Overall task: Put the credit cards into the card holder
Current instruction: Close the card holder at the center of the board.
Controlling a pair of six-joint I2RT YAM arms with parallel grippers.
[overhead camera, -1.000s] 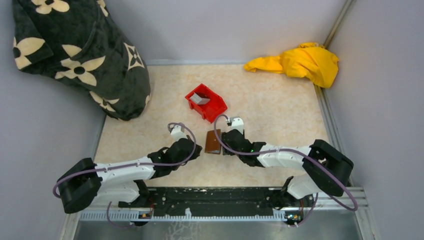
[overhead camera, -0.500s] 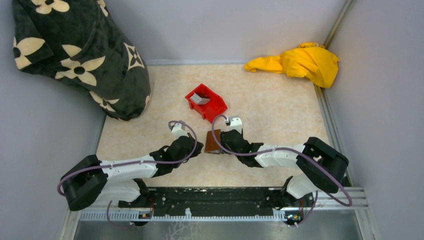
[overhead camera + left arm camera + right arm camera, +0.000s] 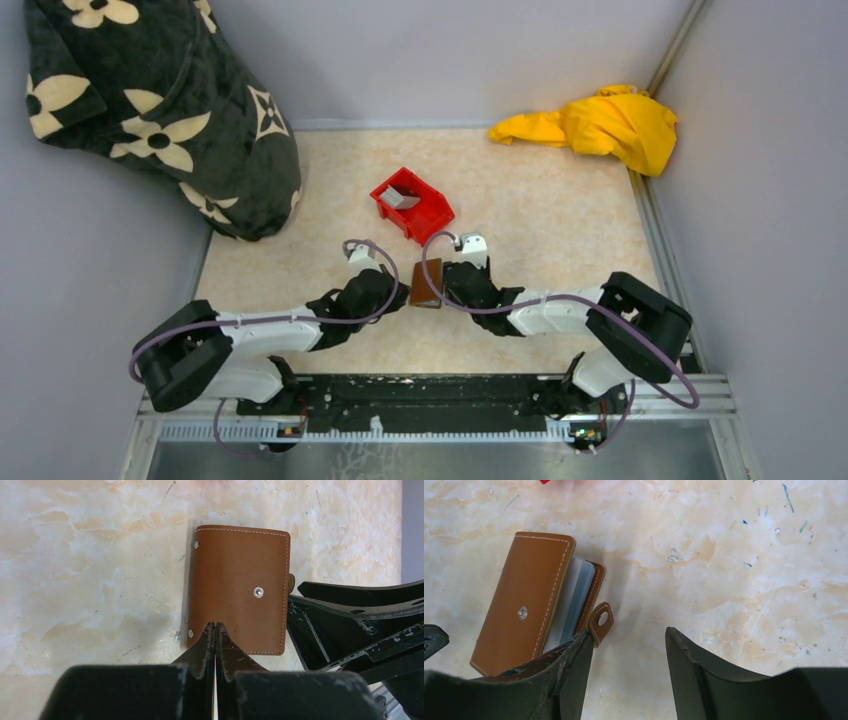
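Your left arm (image 3: 262,335) and right arm (image 3: 560,312) share one look: white link shells between black joint housings, both bolted to a black base rail (image 3: 420,393). A lilac cable (image 3: 365,242) loops off each arm, beyond that rail. The left pincer (image 3: 215,626) and right pincer (image 3: 628,632) carry matte black fingers (image 3: 566,675), scuffed pale along the edges.

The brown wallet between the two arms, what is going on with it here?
Both arms work on the card holder, which lies on the table with its snap strap undone. The left gripper is shut, its tip at the cover's near edge, seemingly hovering just over it. The right gripper is open, one jaw against the holder's open side beside the strap. A pale card lies in the red bin behind; neither gripper holds a card.
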